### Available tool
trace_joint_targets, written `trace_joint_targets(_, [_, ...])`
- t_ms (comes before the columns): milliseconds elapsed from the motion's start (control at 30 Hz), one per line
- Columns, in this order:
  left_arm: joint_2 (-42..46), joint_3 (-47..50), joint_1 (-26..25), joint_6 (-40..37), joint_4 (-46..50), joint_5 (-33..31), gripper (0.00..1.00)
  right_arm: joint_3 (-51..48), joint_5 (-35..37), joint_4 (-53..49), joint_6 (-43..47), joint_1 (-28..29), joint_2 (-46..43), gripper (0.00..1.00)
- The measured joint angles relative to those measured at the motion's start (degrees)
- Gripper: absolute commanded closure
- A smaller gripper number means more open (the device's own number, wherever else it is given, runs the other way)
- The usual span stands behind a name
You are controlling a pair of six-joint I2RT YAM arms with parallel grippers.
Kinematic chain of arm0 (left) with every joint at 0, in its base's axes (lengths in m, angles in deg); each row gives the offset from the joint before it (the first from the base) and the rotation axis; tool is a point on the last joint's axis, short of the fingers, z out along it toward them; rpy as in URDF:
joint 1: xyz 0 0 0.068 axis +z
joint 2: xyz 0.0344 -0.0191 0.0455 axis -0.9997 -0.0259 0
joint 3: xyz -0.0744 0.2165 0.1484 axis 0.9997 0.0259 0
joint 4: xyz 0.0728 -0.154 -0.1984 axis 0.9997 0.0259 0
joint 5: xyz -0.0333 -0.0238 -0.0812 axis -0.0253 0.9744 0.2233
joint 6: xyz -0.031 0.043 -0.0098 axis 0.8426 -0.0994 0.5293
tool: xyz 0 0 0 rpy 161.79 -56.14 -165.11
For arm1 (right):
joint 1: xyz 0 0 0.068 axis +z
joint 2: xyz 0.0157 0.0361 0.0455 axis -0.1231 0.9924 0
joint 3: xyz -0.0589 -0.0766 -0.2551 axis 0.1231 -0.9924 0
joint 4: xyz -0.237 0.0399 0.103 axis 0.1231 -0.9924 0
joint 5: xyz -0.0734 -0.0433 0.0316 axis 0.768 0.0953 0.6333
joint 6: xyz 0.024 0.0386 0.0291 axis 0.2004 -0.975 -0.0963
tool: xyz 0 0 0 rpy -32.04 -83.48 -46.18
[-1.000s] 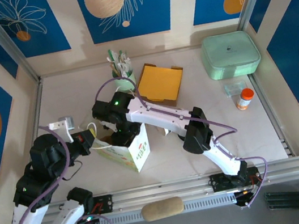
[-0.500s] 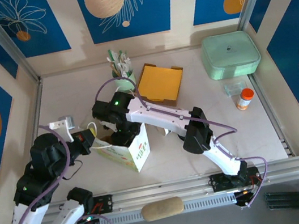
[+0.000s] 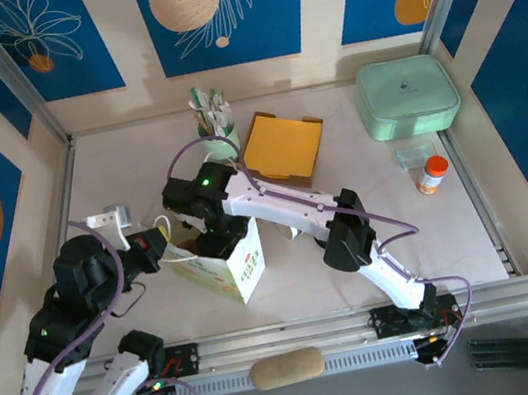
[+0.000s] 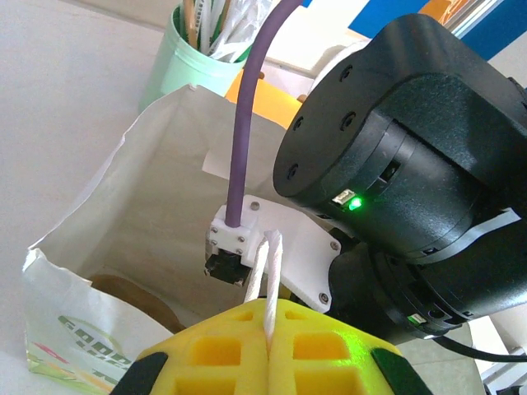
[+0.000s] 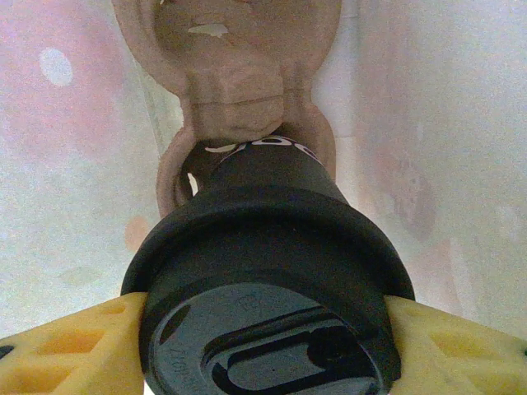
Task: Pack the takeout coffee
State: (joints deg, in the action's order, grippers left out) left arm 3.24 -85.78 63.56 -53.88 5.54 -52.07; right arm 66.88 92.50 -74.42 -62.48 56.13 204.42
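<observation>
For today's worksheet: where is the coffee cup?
Right wrist view: the right gripper holds the coffee cup inside the paper bag, over the brown carrier.

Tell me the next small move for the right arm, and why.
Probably ease the right gripper straight down a little: it holds the coffee cup at its black lid inside the bag, over a socket of the cup carrier. The left gripper pinches the bag handle.
</observation>
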Motion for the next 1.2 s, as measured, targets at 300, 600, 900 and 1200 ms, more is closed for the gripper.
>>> trace_joint_targets(300, [1.4,0.0,0.0,0.0,0.0,-1.8,1.0,1.9,0.4,-0.7,-0.1,1.3,0.2,0.5])
trace_joint_targets(600, [2.8,0.0,0.0,-0.2,0.2,-3.9,1.0,3.8,0.9,-1.1,0.1,2.1,0.7,0.5])
trace_joint_targets(900, [4.7,1.9,0.0,-0.2,1.1,-4.9,1.0,3.8,1.3,-1.1,0.1,2.3,0.7,0.5])
trace_joint_targets(1200, [5.4,2.2,0.0,0.0,1.6,-5.6,1.0,3.8,1.7,-1.1,0.5,2.5,0.7,0.5])
